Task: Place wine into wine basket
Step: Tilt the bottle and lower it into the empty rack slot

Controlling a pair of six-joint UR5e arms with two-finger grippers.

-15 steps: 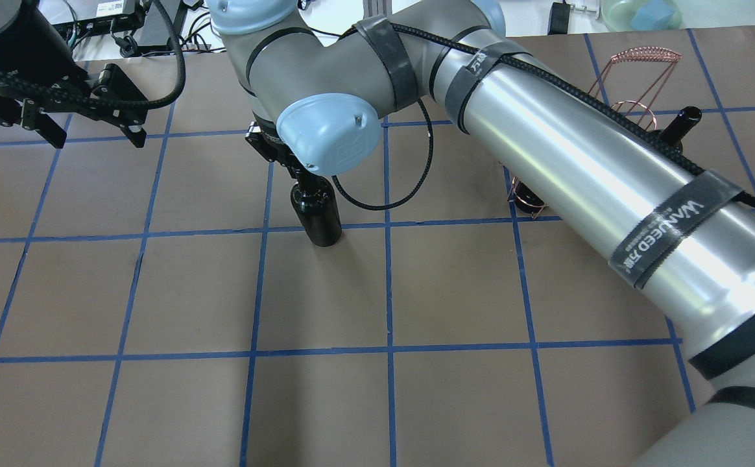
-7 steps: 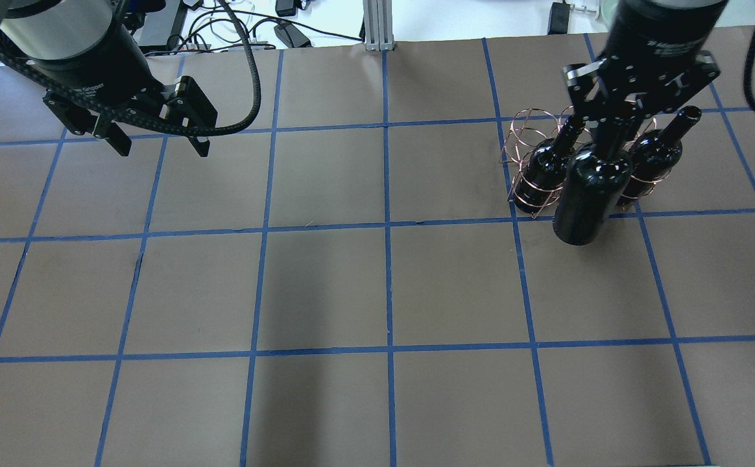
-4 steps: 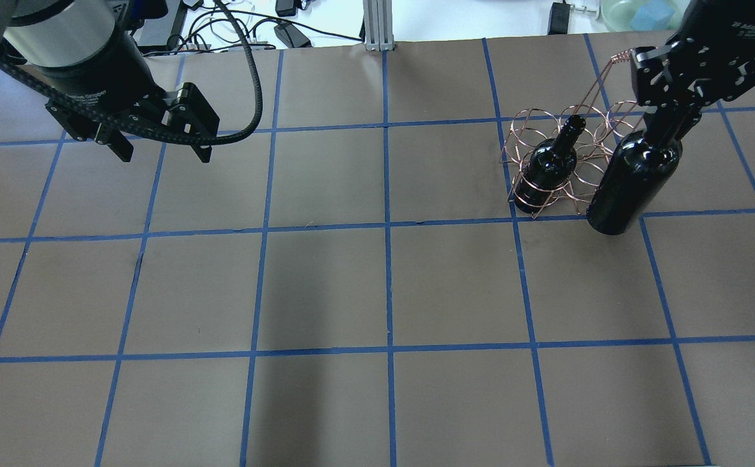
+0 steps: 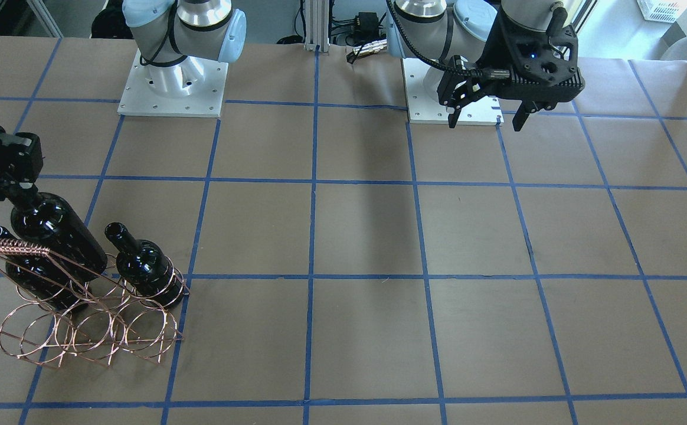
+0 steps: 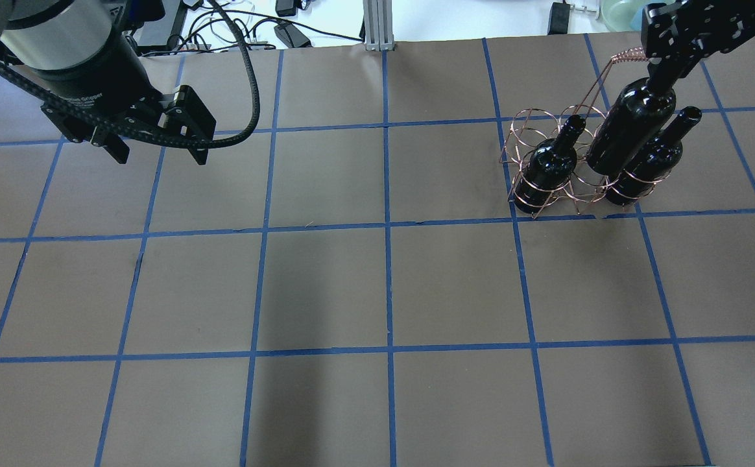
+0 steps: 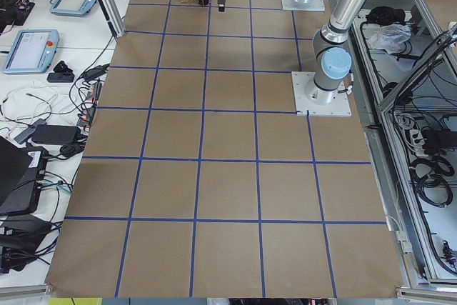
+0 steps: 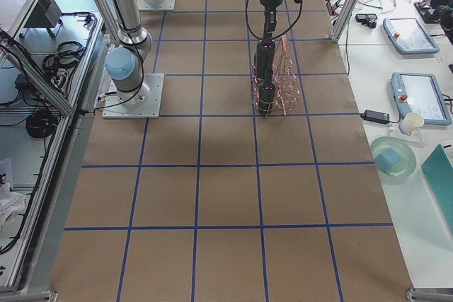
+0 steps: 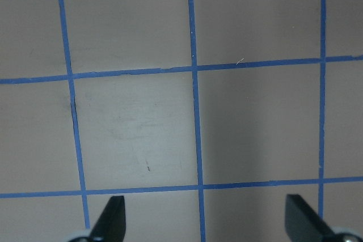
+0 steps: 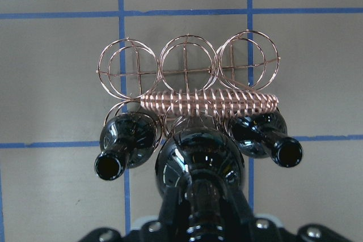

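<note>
Front-facing, grip: the right gripper is clamped on the neck of the wine, close to the view's left edge.
Front-facing, wine: it hangs upright over the wine basket, in the row nearer the robot and between the two seated bottles. The braided handle bar crosses in front of the left seated bottle.
Front-facing, other arm: the left gripper has its fingers spread wide and holds nothing.
Overhead, added: the wine's lower end sits between the seated bottles at the middle ring. Whether it touches the table cannot be told.
Overhead, room: the basket stands toward the table's far right corner. The left gripper is well apart from it, with several squares of the blue tape grid between them.
Overhead, writing: there is white lettering on the left wrist collar, too small to read.
Exterior right, added: the wine's shoulder is higher than the seated bottle below it in this view.
Exterior left: the basket and right gripper are tiny at the far end, and the grip cannot be judged there.
Left wrist: two dark fingertips sit at the bottom corners, wide apart, over brown paper and tape lines.
Right wrist, added: the three far rings are open circles, the two outer near rings hold bottles, and the wine fills the middle, just beside the handle bar.
</note>
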